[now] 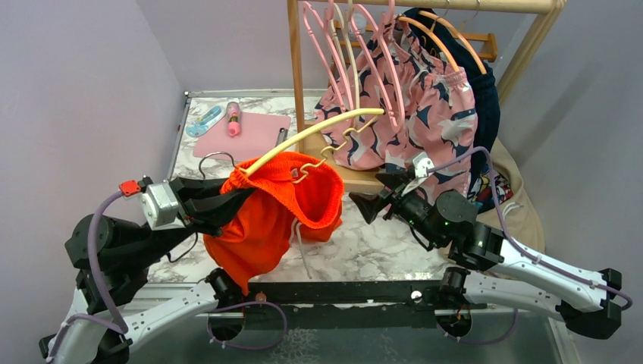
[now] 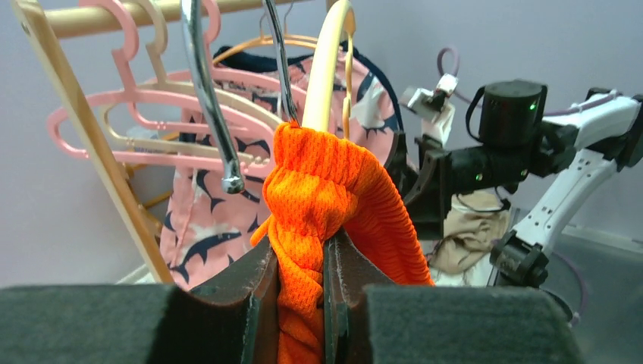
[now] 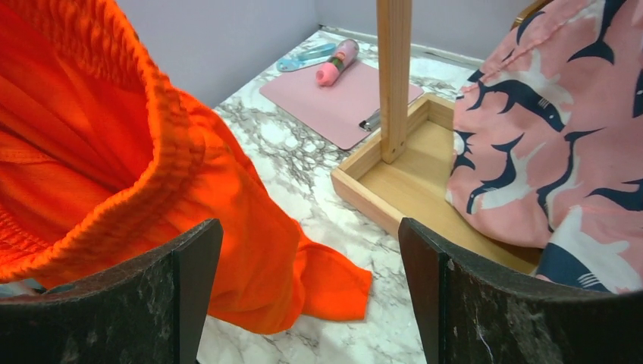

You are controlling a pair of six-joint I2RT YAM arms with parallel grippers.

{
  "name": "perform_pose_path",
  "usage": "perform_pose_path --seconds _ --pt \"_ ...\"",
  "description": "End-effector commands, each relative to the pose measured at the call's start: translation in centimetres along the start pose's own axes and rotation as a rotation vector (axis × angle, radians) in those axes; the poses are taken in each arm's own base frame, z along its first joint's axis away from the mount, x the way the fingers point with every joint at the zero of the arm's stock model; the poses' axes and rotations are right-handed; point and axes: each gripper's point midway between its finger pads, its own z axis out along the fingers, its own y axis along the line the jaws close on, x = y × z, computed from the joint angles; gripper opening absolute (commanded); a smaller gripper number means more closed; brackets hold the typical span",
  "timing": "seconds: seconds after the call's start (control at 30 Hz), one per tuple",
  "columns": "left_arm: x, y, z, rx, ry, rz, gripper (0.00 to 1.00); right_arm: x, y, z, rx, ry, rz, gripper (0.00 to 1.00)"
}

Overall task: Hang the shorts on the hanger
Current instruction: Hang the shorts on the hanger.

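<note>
The bright orange-red shorts (image 1: 269, 216) hang bunched above the marble table, their waistband opening facing right. The pale-yellow hanger (image 1: 318, 129) slants from the shorts' top up to the right; its left end is buried in the fabric, and its metal hook (image 1: 206, 158) sticks out to the left. My left gripper (image 1: 233, 199) is shut on the gathered waistband of the shorts (image 2: 315, 197), with fabric pinched between its fingers (image 2: 261, 284) just below the hanger's arm (image 2: 326, 72). My right gripper (image 1: 377, 193) is open and empty to the right of the shorts (image 3: 114, 167), not touching them.
A wooden rack (image 1: 297, 68) at the back holds pink hangers (image 1: 326, 53), shark-pattern shorts (image 1: 425, 114) and orange hangers (image 1: 455, 38). Its tray base (image 3: 402, 182) lies just beyond the right gripper. A pink mat (image 1: 243, 135) with a pink tube lies at the back left. A beige garment (image 1: 523, 205) lies at the right.
</note>
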Motion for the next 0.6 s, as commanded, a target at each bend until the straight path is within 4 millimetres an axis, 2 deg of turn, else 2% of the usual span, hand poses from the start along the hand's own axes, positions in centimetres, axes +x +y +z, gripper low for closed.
perform_pose_path --seconds 0.0,0.1,0.2,0.3,0.43,0.5,0.57 --pt "-2.5 -0.3 0.6 0.017 -0.12 -0.009 0.0 0.5 1.4 1.0 -0.04 -0.012 0.077 0.88" --pt "0.7 -0.4 0.6 0.002 -0.118 -0.06 0.0 1.6 0.6 1.3 0.028 0.033 0.134 0.88" --pt "3.4 -0.1 0.4 -0.032 -0.142 -0.122 0.0 1.6 -0.3 0.9 0.076 0.031 0.146 0.88" --pt "5.3 0.2 0.2 -0.066 -0.152 -0.165 0.0 1.5 -1.4 0.1 0.114 0.017 0.134 0.87" --pt "6.4 0.5 -0.1 -0.087 -0.142 -0.179 0.0 2.0 -3.1 -0.9 0.216 0.03 0.206 0.87" --pt "6.5 0.6 -0.3 -0.094 -0.139 -0.177 0.0 2.9 -2.6 -1.0 0.2 0.062 0.248 0.89" --pt "6.2 0.7 -0.5 -0.098 -0.142 -0.175 0.0 4.0 -1.2 -0.7 0.14 0.109 0.283 0.91"
